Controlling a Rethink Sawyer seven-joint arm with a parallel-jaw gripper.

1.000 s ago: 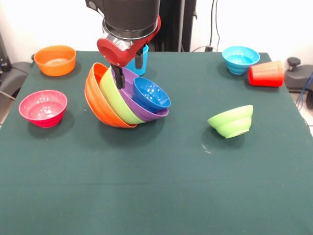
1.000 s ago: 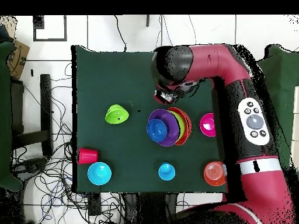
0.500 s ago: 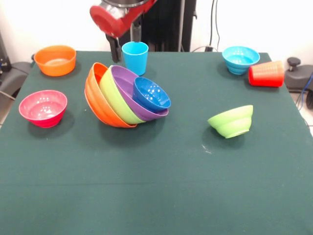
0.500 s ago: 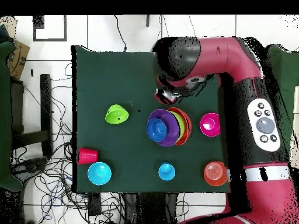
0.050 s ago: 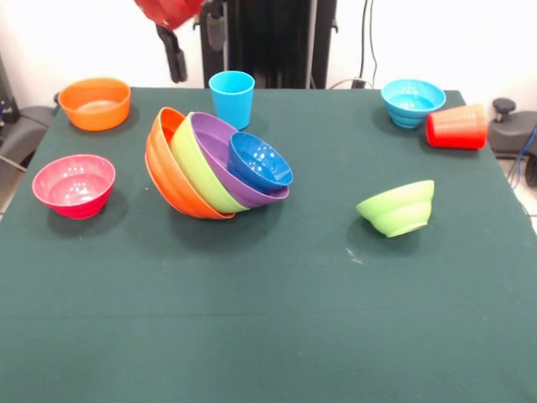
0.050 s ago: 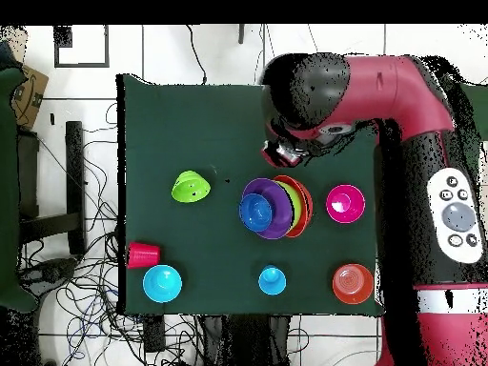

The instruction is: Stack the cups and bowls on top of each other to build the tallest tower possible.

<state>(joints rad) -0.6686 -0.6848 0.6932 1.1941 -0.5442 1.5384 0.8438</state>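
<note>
Tower: four bowls nested — orange outermost, then lime, purple, and a small dark blue one innermost. The tower leans tilted on the table, mouths facing up and away from the pink bowl, so it is only about a bowl high.

Done: only that nesting of four.

Left: six pieces loose, all apart from the tower — pink bowl and small orange bowl on the orange-shell side, blue cup upright just behind the tower, green bowl tilted on the side its mouths face, light blue bowl and red cup, lying on its side, farther out that way. By my judgement the task is well under half done, and the pile needs righting before anything goes on top.

Gripper: high above the tower's orange side, at the top edge of the front view, holding nothing. The gripper shows two dark fingers standing apart.

Change: a second ago the gripper was already higher than the tower's rims; since then it has risen further, while the bowls and cups have not shifted.
</note>
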